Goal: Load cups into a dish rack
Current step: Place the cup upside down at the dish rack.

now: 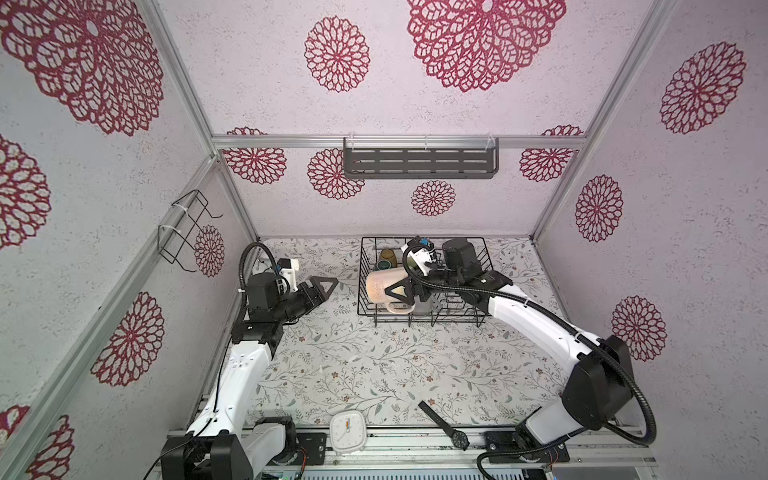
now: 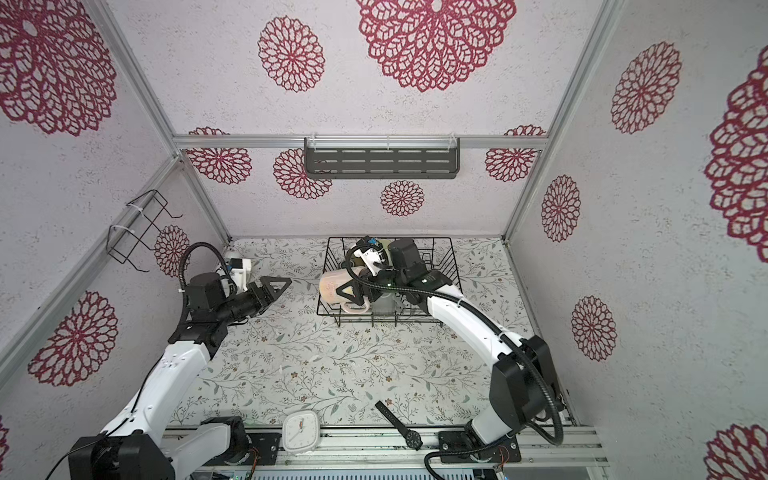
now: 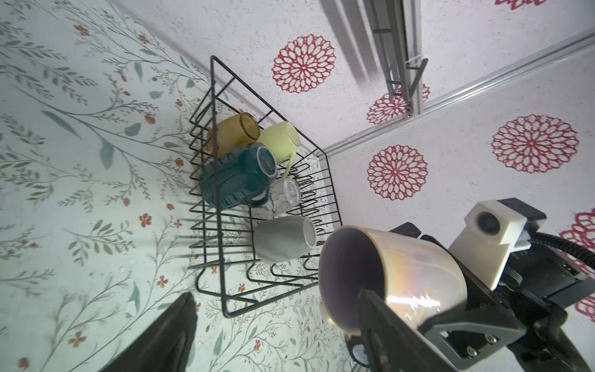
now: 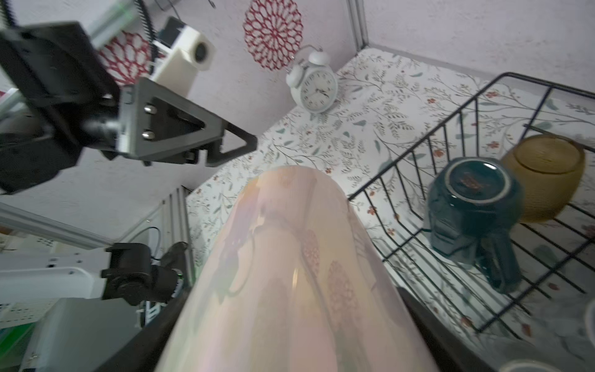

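My right gripper point(image 1: 395, 291) is shut on a pink mug point(image 1: 380, 286) with a pale inside. It holds the mug on its side over the left rim of the black wire dish rack point(image 1: 360, 266), mouth toward the left arm. In the right wrist view the mug point(image 4: 289, 257) fills the space between the fingers. My left gripper point(image 1: 329, 286) stands open a little left of the rack, apart from the mug point(image 3: 412, 267). An amber tumbler point(image 3: 231, 132), a lime-green mug point(image 3: 280, 141), a teal mug point(image 3: 235, 180), a clear glass point(image 3: 286, 193) and a grey mug point(image 3: 283, 238) lie in the rack point(image 3: 219, 199).
A white square clock point(image 1: 348, 432) and a black wristwatch point(image 1: 444, 426) lie at the table's front edge. A white twin-bell alarm clock point(image 4: 314, 87) stands at the back left corner. A grey slotted shelf point(image 1: 419, 160) hangs on the back wall and a wire holder point(image 1: 187, 232) on the left wall.
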You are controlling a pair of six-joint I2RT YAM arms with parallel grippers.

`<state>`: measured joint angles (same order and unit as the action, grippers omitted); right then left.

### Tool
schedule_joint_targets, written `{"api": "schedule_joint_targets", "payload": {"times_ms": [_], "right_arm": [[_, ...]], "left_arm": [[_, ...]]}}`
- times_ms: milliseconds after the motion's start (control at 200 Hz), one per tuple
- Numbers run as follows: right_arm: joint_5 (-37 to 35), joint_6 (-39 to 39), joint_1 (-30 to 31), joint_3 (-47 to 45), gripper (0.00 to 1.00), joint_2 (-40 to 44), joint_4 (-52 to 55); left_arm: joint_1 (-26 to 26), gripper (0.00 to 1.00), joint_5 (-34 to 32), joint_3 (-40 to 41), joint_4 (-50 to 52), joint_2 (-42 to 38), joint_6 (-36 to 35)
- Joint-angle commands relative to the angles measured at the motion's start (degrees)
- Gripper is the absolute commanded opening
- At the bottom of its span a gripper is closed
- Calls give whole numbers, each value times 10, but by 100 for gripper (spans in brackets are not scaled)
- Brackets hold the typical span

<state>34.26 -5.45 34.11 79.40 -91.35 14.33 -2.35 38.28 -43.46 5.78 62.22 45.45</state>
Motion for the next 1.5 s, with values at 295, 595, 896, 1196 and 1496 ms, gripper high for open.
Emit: {"api": "schedule_joint_targets", "payload": {"times_ms": [295, 595, 896, 1196, 1496], "right_arm": [[-116, 161, 3, 246, 35, -134, 213], [-210, 214, 41, 389, 35, -242, 362], [-261, 215, 61, 483, 38, -311, 433], [-315, 205, 76, 532, 41, -363, 481], [-321, 205, 85, 543, 51, -386, 482]], "left_arm": [[-31, 83, -75, 11, 54, -49, -40], [-32, 85, -145, 1, 115, -75, -69], [-31, 86, -185, 4, 137, -83, -79], [-32, 87, -184, 7, 132, -76, -79], [-32, 88, -192, 4, 137, -76, -76]]}}
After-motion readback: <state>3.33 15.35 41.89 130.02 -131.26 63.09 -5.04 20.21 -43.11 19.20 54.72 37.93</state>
